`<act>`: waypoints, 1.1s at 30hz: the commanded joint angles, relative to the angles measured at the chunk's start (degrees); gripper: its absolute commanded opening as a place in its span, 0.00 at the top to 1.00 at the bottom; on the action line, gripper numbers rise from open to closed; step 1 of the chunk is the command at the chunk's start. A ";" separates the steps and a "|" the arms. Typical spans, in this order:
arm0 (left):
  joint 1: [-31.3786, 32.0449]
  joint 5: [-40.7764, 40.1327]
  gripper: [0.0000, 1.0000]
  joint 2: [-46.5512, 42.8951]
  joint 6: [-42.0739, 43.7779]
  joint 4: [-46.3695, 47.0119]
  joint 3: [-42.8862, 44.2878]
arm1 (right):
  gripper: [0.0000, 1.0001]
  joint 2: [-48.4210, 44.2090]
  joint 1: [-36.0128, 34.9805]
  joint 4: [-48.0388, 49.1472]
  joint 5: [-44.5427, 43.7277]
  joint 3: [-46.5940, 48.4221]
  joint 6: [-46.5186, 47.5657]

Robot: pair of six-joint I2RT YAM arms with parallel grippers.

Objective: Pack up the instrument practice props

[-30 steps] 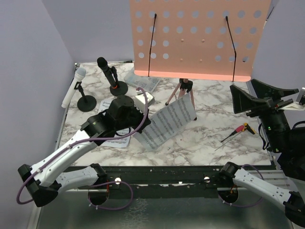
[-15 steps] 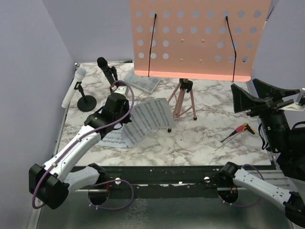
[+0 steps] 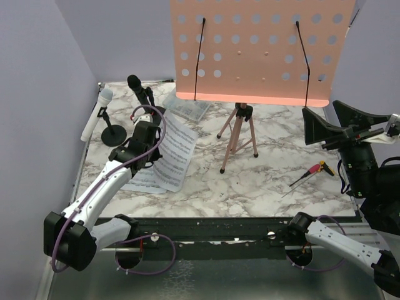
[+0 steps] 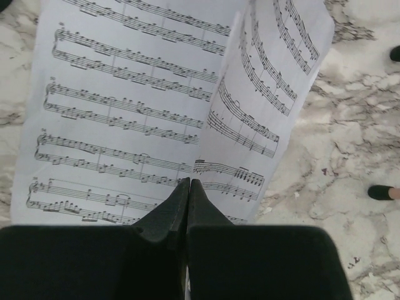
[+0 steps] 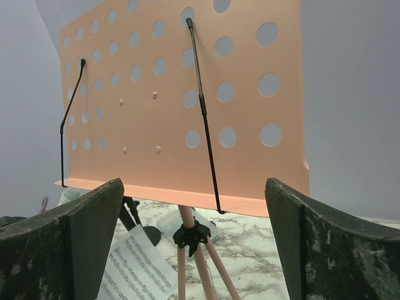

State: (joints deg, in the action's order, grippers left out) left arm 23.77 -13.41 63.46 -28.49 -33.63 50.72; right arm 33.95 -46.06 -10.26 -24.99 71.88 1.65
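White-and-grey marble-patterned table (image 3: 275,187) stands between plain lavender walls (image 3: 44,87) on the left, far and right sides. A black metal rail (image 3: 219,226) runs along its near edge.

At the far-left corner, a white microphone (image 3: 103,100) leans in a black round-based holder (image 3: 113,135). Just beside it, a black microphone (image 3: 139,89) stands tilted in a second black round-based holder (image 3: 156,115).

The left gripper (image 4: 189,187) has its fingers pressed together, pinching the edge of a white printed sheet-music page (image 3: 175,150). This page curves up over a second printed page (image 4: 119,94) that lies flat on the marble near the left edge. A clear plastic case lies toward the far edge.

At the table's centre, a thin pink tripod (image 3: 239,134) stands upright on spread legs. It carries a pink perforated music-sheet board (image 3: 262,50) with two black wire page retainers.

Toward the right edge, a small red, yellow and black stick tool (image 3: 314,169) lies on the marble.

The right gripper (image 3: 336,128) hangs raised above the right edge, fingers spread wide and holding nothing.
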 commanded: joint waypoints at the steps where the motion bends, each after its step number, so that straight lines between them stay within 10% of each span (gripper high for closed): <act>1: -2.89 -5.21 1.00 0.33 0.78 -2.91 0.56 | 0.00 0.61 -0.23 2.02 -1.65 -0.80 2.91; 33: -6.88 -16.89 1.00 8.33 18.84 -9.58 6.60 | 0.00 -0.78 -0.29 3.39 -0.75 -2.36 5.91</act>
State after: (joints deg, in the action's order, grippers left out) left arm 17.28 -25.08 71.07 -11.62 -43.03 58.06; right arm 33.71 -46.06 -7.29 -25.26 70.39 6.76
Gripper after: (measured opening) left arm 0.002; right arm 0.998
